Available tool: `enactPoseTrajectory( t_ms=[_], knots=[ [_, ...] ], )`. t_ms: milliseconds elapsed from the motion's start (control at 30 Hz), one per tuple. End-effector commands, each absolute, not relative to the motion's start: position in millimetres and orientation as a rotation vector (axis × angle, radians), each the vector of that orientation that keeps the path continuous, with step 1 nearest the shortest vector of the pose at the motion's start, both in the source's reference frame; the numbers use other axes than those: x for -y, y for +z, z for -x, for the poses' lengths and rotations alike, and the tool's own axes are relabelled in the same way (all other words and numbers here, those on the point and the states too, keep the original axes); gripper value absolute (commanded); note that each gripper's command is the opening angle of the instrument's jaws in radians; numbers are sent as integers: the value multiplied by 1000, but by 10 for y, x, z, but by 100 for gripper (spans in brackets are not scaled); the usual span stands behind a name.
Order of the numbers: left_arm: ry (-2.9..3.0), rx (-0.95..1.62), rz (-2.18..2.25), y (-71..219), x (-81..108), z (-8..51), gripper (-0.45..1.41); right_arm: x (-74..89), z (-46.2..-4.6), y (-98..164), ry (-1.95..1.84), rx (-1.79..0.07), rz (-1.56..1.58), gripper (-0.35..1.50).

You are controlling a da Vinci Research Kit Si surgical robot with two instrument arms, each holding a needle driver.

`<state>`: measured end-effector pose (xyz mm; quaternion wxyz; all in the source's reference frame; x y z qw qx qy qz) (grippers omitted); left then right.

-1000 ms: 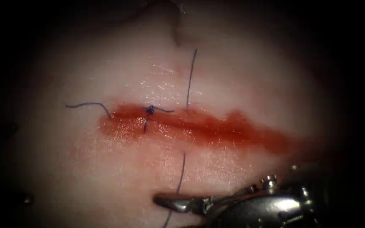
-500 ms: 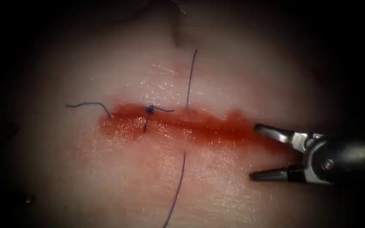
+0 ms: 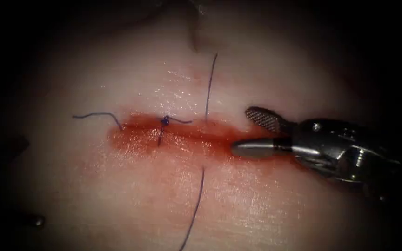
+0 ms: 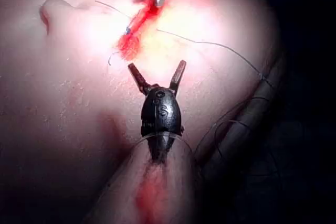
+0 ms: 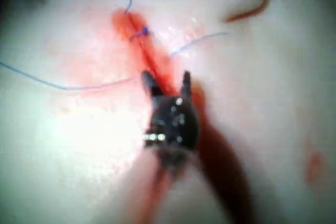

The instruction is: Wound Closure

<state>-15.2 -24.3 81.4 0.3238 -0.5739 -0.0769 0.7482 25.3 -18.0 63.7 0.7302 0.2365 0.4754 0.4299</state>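
Right tool [image 3: 245,131] moved from right end of cut [image 3: 210,139] to over it, jaws spread, empty; thread [image 3: 209,86] just ahead; left tool [image 4: 157,74] spread, empty; needle unseen.

Pale rounded ridge [image 4: 247,124], perhaps a tube, against dark surround [image 4: 310,182].

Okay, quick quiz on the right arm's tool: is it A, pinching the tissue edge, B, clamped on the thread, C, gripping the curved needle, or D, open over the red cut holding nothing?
D: the right tool has its jaws spread apart over the red fluid of the cut, with nothing between them; the right wrist view shows the same open tool over the cut.
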Motion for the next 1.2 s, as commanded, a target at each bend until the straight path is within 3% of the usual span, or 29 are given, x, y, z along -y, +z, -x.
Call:
enactPoseTrajectory(
  t_ms=[33,1000,1067,1200],
  knots=[
    [1964,210,1504,819,253,160,89,187,-262,646,964,-1060,-532,91],
    [1981,229,1508,823,258,169,89,166,-314,692,1087,-1108,-653,89],
    [1982,229,1508,824,259,169,88,166,-318,691,1079,-1115,-661,88],
    [1994,236,1495,825,259,169,88,167,-321,691,1063,-1116,-675,66]
  ],
)
